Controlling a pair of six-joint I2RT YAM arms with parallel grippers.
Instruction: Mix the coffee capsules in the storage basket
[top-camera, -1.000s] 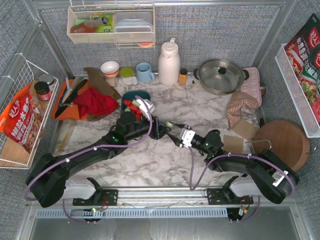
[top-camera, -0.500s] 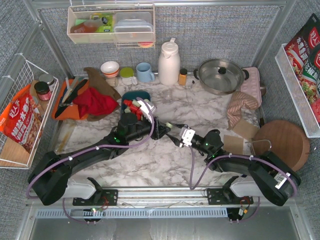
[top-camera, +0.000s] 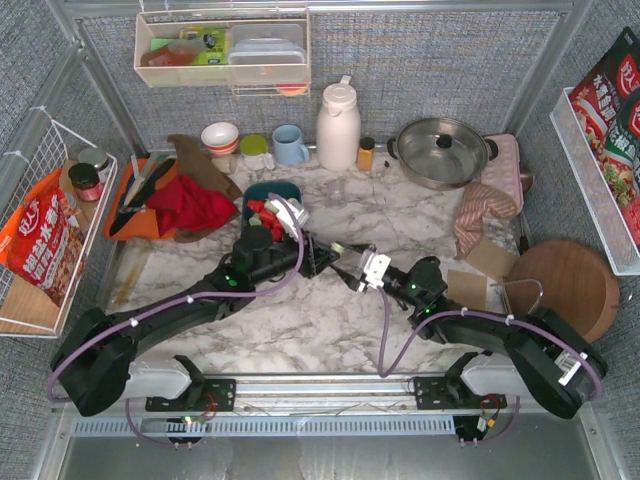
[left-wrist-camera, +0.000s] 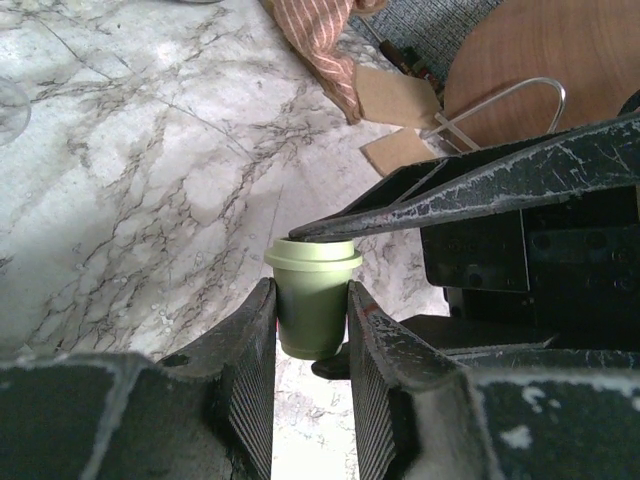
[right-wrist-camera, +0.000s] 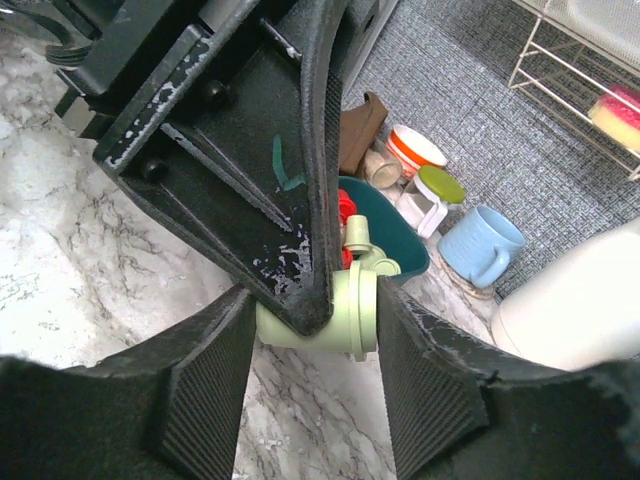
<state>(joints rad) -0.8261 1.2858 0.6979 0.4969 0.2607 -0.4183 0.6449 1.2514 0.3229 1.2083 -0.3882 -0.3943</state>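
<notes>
While the mint-green capsule (left-wrist-camera: 312, 312) is hanging over the marble table (top-camera: 300, 330), outside and near the storage basket (right-wrist-camera: 402, 248) of red capsules (top-camera: 262, 210), the left gripper (left-wrist-camera: 311, 288) is pinching its sides and the right gripper (right-wrist-camera: 314, 300) is clamping it end to end, rim to base.

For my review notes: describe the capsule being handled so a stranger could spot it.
Above the marble table, near the teal storage basket, the left gripper and right gripper meet. The capsule between their fingers is pale green, apart from those lying in the basket.
</notes>
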